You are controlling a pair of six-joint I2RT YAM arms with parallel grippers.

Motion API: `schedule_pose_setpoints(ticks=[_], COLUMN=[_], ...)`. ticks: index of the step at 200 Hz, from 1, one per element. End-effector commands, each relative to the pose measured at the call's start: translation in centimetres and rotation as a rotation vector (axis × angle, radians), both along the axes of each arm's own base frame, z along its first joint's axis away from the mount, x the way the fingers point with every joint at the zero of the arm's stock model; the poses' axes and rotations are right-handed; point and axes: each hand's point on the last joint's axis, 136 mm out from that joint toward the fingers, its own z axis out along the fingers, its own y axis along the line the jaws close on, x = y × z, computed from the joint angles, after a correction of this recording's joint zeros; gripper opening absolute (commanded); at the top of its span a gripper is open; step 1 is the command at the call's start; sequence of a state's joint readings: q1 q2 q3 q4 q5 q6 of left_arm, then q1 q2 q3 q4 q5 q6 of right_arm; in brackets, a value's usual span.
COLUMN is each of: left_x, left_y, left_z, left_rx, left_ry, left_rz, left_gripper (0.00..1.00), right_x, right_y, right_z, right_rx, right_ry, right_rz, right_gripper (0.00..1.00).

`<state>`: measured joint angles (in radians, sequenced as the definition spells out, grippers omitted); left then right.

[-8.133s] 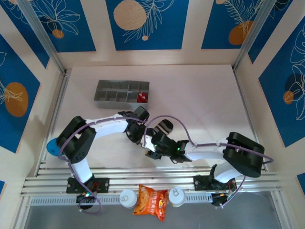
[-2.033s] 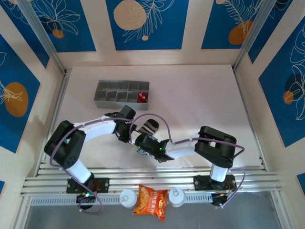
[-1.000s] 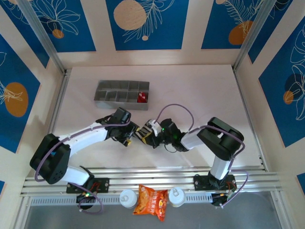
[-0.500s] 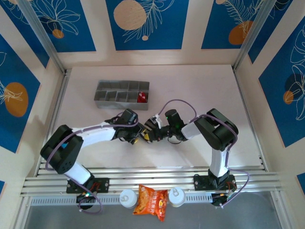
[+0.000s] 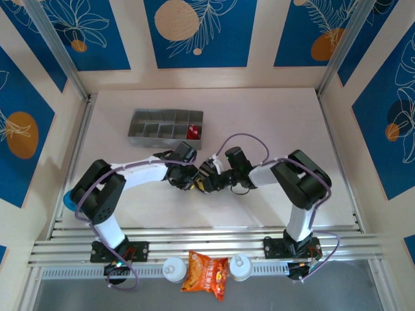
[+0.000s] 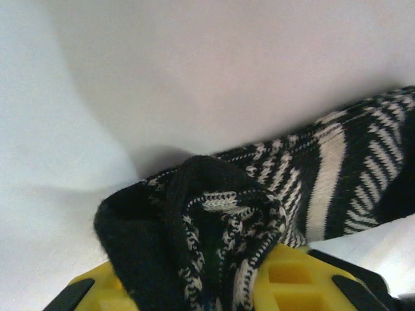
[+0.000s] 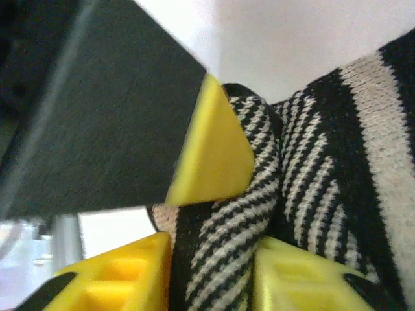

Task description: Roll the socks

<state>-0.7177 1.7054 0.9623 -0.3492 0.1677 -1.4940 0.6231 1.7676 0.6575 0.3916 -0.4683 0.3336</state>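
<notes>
The black sock with grey-white stripes [image 5: 205, 173] lies bunched at mid-table, between my two grippers. My left gripper [image 5: 190, 181] meets it from the left; in the left wrist view its yellow fingers [image 6: 299, 280] sit at the bottom with the sock's cuff [image 6: 214, 227] bunched between them. My right gripper [image 5: 210, 181] comes from the right. Its yellow pads [image 7: 123, 275] stand a little apart, and a fold of the striped sock [image 7: 220, 253] fills the gap and touches both. The left gripper's yellow fingertip [image 7: 214, 146] presses the same fold. The red sock [image 5: 193, 132] sits in the grey tray.
A grey compartment tray [image 5: 155, 127] stands behind and left of the grippers. An orange snack packet [image 5: 204, 272] and two white caps [image 5: 174, 267] sit on the front rail. A blue object [image 5: 69, 199] lies at the left edge. Walls enclose the table.
My left gripper has slid right onto the striped sock and its jaws have widened slightly on the cuff. The right gripper's jaws have narrowed while staying on the sock.
</notes>
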Motion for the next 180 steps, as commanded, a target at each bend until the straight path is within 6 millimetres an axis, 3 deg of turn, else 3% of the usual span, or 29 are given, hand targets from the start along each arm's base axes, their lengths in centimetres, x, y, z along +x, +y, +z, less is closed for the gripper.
schedule_pose_setpoints(ticks=[1,24,33,58,126,180], left_x=[-7.1,-7.4,-7.6,-8.0,-7.5,-6.8], left_y=[6.6,7.2,7.5,7.8,6.0,4.9], left_z=[-4.1,-3.0,-2.7,-2.1,-2.6,-2.5], left_rx=[0.301,0.342,0.354,0.368,0.355,0.340], left_ry=[0.291,0.319,0.333,0.353,0.422,0.441], left_rz=[0.020,0.035,0.048,0.082,0.045,0.026], left_gripper=[0.22,0.19,0.14,0.13,0.08,0.06], right_x=[0.0,-0.2,-0.7,-2.2,-3.7,-2.8], right_y=[-3.3,-3.3,-3.1,-1.9,1.9,2.6], right_z=[-1.2,1.5,1.9,2.4,3.3,1.1], right_rx=[-0.218,-0.205,-0.209,-0.255,-0.330,-0.398], right_ry=[-0.267,-0.472,-0.505,-0.630,-0.806,-0.789], right_rz=[-0.062,-0.062,-0.047,-0.006,0.042,0.023], right_gripper=[0.41,0.54,0.57,0.77,0.79,0.76])
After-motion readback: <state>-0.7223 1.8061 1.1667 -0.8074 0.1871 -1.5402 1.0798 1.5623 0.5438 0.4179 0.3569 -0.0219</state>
